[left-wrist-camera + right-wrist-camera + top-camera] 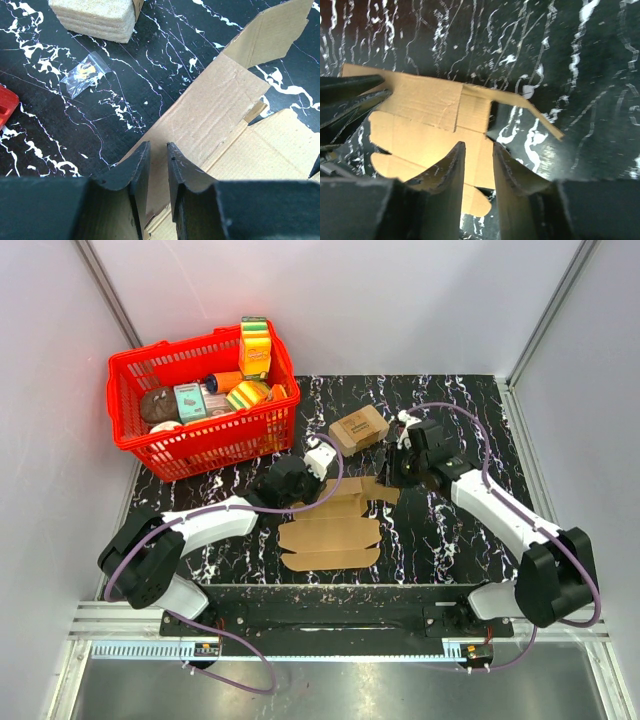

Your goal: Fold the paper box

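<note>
On the black white-veined tabletop (432,545), unfolded brown corrugated paper box (330,535), tabbed flaps, left gripper (157,146) narrowly parted astride one flap, grip unclear, right gripper (479,145) released above.

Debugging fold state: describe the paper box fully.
The paper box is a brown, unprinted corrugated die-cut sheet with flaps and tabs, lying on the black table. Its near half lies flat; far panels are creased and partly lifted. The left gripper straddles a raised panel's edge; the right gripper hangs open above a far flap.
</note>
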`<state>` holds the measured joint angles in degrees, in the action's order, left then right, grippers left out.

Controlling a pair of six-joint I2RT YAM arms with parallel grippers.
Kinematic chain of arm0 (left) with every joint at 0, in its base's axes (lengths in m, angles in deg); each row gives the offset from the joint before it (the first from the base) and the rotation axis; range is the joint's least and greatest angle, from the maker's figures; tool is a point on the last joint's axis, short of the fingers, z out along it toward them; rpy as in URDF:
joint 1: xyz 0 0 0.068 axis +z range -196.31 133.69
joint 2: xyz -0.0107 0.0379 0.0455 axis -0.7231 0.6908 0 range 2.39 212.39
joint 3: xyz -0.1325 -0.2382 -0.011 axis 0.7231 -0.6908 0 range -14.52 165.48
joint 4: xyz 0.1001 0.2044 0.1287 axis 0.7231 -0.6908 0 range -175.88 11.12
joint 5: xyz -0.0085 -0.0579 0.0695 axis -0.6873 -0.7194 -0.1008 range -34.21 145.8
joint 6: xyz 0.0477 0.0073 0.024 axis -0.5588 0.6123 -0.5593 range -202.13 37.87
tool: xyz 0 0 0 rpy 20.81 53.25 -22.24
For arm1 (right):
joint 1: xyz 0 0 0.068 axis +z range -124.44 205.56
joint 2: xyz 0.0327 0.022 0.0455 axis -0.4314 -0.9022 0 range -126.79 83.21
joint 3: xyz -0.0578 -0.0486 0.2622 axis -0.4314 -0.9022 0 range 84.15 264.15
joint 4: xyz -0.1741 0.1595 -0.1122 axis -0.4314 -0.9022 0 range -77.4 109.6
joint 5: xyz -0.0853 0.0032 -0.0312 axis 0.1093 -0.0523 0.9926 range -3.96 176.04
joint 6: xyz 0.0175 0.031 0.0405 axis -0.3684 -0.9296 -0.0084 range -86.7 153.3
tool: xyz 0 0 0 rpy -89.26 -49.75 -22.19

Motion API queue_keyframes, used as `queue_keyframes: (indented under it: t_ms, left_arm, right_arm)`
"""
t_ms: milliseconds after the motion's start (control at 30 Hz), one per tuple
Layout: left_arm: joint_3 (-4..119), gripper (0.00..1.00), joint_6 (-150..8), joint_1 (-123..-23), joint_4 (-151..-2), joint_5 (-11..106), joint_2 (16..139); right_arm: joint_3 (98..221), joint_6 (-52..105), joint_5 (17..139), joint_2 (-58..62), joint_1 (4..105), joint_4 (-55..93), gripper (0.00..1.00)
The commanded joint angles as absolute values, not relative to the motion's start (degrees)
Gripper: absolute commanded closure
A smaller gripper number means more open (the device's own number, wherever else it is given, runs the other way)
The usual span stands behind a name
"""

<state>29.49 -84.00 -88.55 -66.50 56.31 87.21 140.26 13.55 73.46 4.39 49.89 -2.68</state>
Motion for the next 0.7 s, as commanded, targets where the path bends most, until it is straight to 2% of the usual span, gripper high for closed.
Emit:
queue_keyframes:
  t_ms: [0, 200, 400, 667]
  left_arm:
    - [30.6, 0.75, -84.1, -88.7, -67.6, 54.7, 87.9]
    - [30.6, 0.75, -84.1, -88.8, -67.6, 54.6, 88.0]
    - [30.6, 0.75, -84.0, -88.8, -67.5, 54.4, 87.9]
    - [30.7, 0.76, -84.0, -88.7, -67.5, 54.2, 88.2]
  right_arm:
    - [145.3, 18.5, 83.6, 5.1, 49.7, -11.6, 0.63]
    - [149.1, 24.3, 85.4, 1.5, 49.5, -15.6, 0.56]
    - [149.7, 30.9, 85.3, -1.2, 49.0, -14.7, 0.42]
    - [150.2, 35.0, 84.7, -3.3, 48.8, -12.1, 0.42]
